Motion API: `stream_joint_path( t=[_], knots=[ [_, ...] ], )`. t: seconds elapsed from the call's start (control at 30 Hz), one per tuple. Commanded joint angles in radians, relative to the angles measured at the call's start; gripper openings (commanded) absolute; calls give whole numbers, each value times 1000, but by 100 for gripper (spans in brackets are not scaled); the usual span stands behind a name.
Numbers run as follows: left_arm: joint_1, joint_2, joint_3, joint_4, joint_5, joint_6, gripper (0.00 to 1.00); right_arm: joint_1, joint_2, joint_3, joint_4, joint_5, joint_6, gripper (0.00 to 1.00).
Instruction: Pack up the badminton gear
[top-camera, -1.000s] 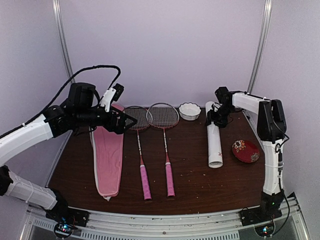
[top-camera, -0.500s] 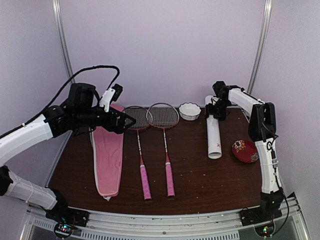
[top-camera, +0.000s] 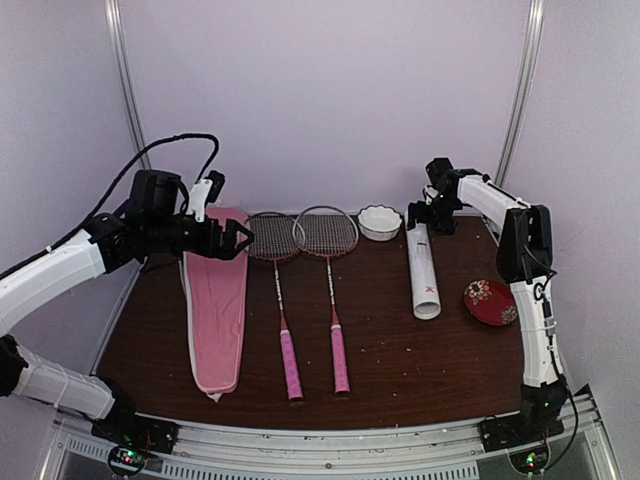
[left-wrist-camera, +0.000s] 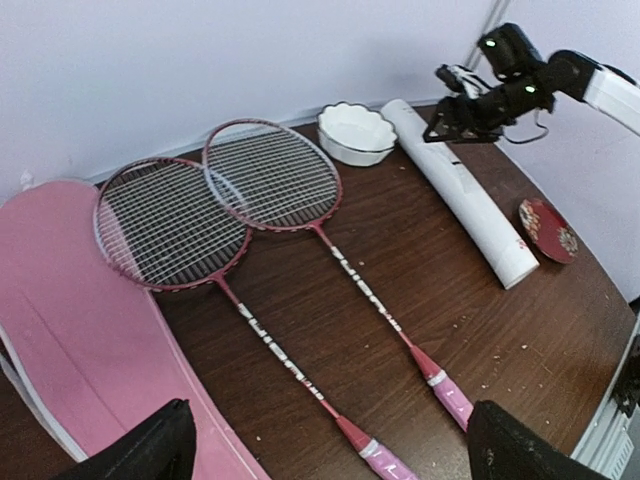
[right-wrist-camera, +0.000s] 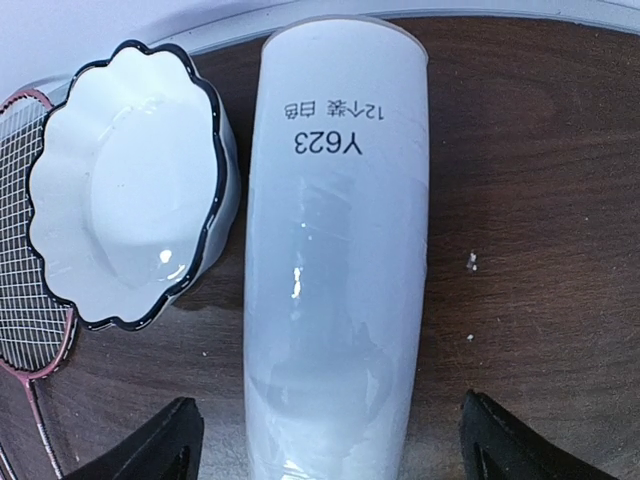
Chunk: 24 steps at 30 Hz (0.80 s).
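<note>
Tube (top-camera: 424, 272), long and white, lies on the worktop (top-camera: 400, 360) at the right of the overhead frame, just beside the scalloped bowl (top-camera: 379, 222); right gripper (top-camera: 426, 215) is released over its upper end, fingers (right-wrist-camera: 130, 445) wide on both sides, not touching; left gripper (top-camera: 238, 240) hangs spread and empty above the pink cover (top-camera: 216, 310); two rackets (top-camera: 291, 365) lie between cover and tube.

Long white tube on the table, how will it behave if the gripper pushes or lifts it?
The long white tube lies on its side on the dark wooden table, so a sideways push would likely roll it. Its wall looks smooth and glossy, so perhaps slippery. Its near end seems hollow, so it is probably light and might dent if squeezed.
</note>
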Motion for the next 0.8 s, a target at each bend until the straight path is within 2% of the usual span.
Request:
stream_joint_path(
  t=[0.0,0.2,0.33,0.47,0.6,0.7,0.77],
  knots=[
    [96,-15,-69,-1,-20,-109,98,-4,-103,-14,40,22,-23,92],
    [253,-32,-197,21,-55,-226,98,-3,-252,-133,130,35,-35,100],
    [384,-36,-307,113,-11,-286,95,-2,-330,-171,141,41,-46,100],
    [484,10,-375,204,14,-298,86,20,-427,-233,166,75,-74,100],
    [553,118,-379,276,41,-293,73,69,-533,-340,209,209,-147,100],
    [595,207,-359,331,69,-279,64,107,-663,-523,350,411,-213,100],
    [624,269,-339,374,106,-281,59,107,-738,-636,444,429,-197,100]
  ],
)
